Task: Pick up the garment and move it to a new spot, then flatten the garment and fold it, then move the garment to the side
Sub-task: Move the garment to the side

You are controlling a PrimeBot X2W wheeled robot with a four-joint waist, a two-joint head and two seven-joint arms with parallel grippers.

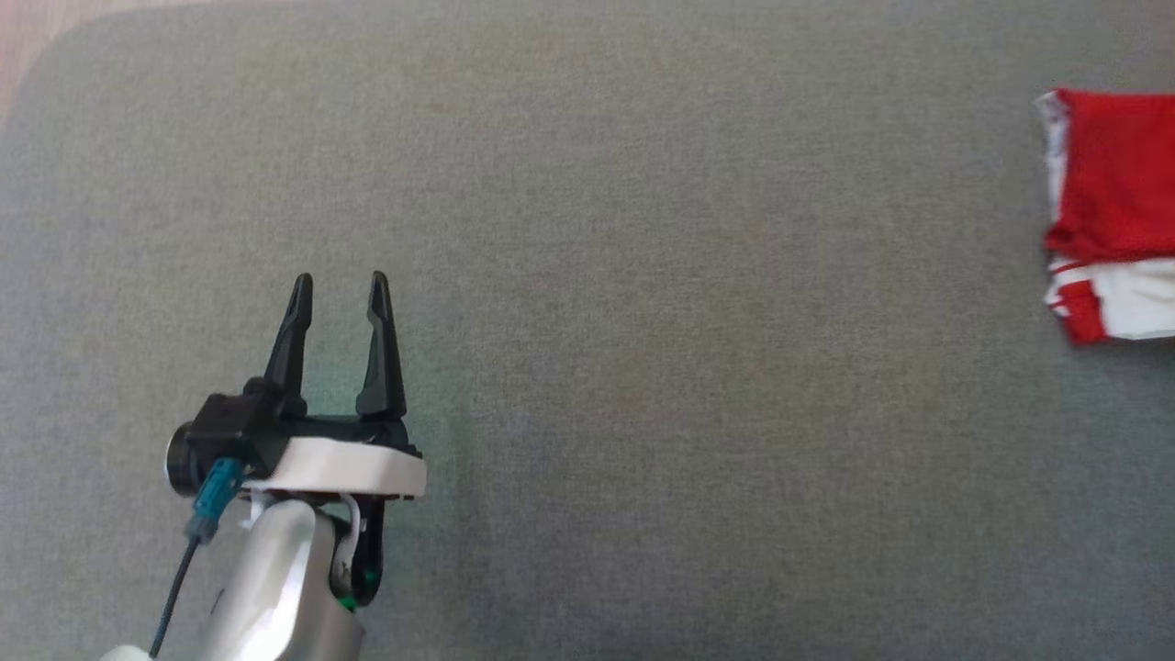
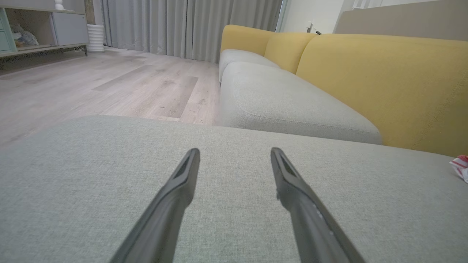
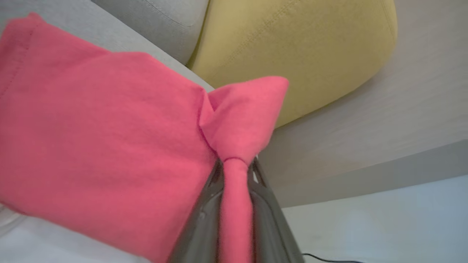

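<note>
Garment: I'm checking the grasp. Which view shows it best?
Right wrist view: the garment is pinched in the right claw, close up. Head view shows its folded red-and-white part at the right edge; left wrist view, a small corner.

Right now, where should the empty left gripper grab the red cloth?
Probably the left edge of the red cloth, coming from the robot's left, low along the grey cushion. The folded layers end there, facing the open left gripper, while the right gripper pinches a fold.

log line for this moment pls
left gripper: jaws open, empty, over grey cushion | right gripper: jaws shut on garment fold | garment: red and white, folded, far right in head view
</note>
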